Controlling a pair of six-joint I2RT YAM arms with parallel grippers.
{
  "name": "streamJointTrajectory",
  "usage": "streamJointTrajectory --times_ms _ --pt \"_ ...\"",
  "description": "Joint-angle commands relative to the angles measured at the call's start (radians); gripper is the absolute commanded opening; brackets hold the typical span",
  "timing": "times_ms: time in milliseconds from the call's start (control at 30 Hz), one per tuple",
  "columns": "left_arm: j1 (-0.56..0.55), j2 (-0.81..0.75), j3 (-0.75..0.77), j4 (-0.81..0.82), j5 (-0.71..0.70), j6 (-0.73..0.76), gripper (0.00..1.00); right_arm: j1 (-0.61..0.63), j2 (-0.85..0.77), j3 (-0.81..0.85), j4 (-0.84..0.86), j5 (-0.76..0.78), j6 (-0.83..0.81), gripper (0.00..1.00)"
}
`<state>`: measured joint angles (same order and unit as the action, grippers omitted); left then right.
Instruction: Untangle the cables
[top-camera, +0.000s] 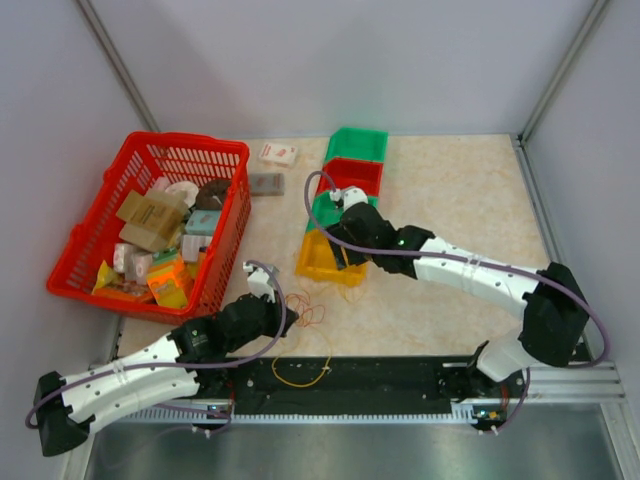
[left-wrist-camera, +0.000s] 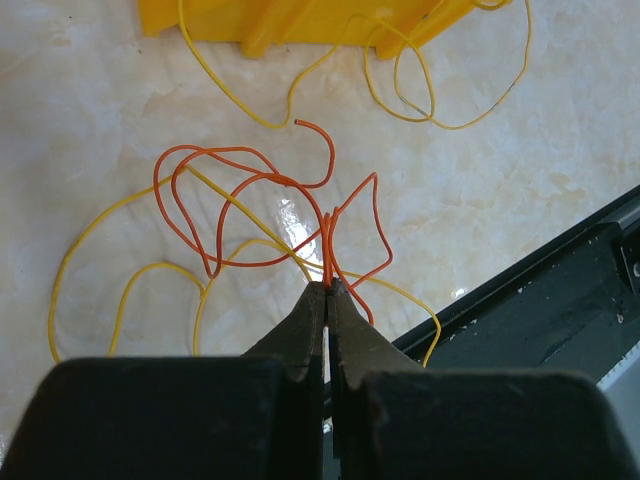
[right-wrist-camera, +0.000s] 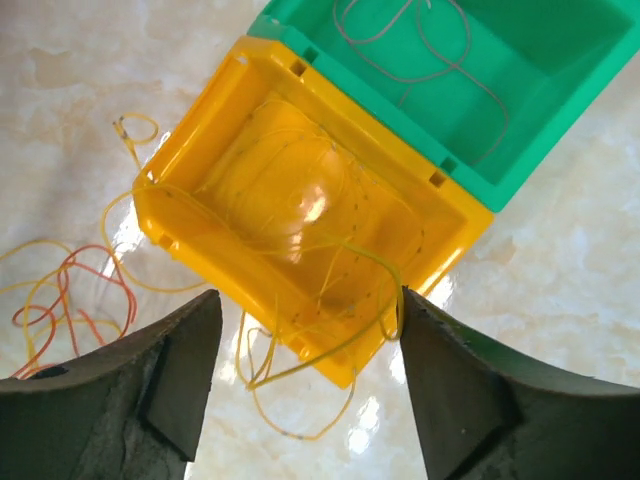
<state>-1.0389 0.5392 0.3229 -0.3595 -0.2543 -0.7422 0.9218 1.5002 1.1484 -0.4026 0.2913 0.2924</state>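
Left gripper (left-wrist-camera: 327, 292), clamped on thin orange wire loops (left-wrist-camera: 328, 240) lying just ahead, is the nearer arm; right gripper (right-wrist-camera: 307, 300), jaws apart, hovers over the yellow plastic bin (right-wrist-camera: 370, 132).

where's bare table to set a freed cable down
Bare tabletop lies right of the bin row, out to its right edge. Crowded: between red basket and yellow bin, where the cables sprawl by the left end effector.

Beige table (top-camera: 460, 190), red basket (top-camera: 236, 215), coloured bins (top-camera: 357, 143), cables (top-camera: 310, 310)
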Motion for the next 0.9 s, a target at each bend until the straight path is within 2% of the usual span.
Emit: streamJointTrajectory --times_ms 0,133,333,467,867 --pt "0.004 0.002 0.027 0.033 -0.003 0.001 0.00 -0.006 -0.060 0.047 -0.119 -0.059 0.207 0.72" --pt "0.005 0.013 0.025 0.051 0.007 0.006 0.00 -0.005 -0.089 -0.024 -0.120 -0.101 0.336 0.75" --pt "0.005 0.027 0.028 0.056 0.020 0.010 0.00 0.028 -0.077 -0.082 -0.033 -0.124 0.309 0.76" --pt "0.004 0.002 0.024 0.039 0.015 0.007 0.00 0.098 -0.026 -0.078 -0.060 -0.014 0.280 0.75" --pt "0.004 -0.022 0.016 0.024 0.004 0.006 0.00 0.239 0.043 -0.095 -0.123 0.293 0.353 0.79"
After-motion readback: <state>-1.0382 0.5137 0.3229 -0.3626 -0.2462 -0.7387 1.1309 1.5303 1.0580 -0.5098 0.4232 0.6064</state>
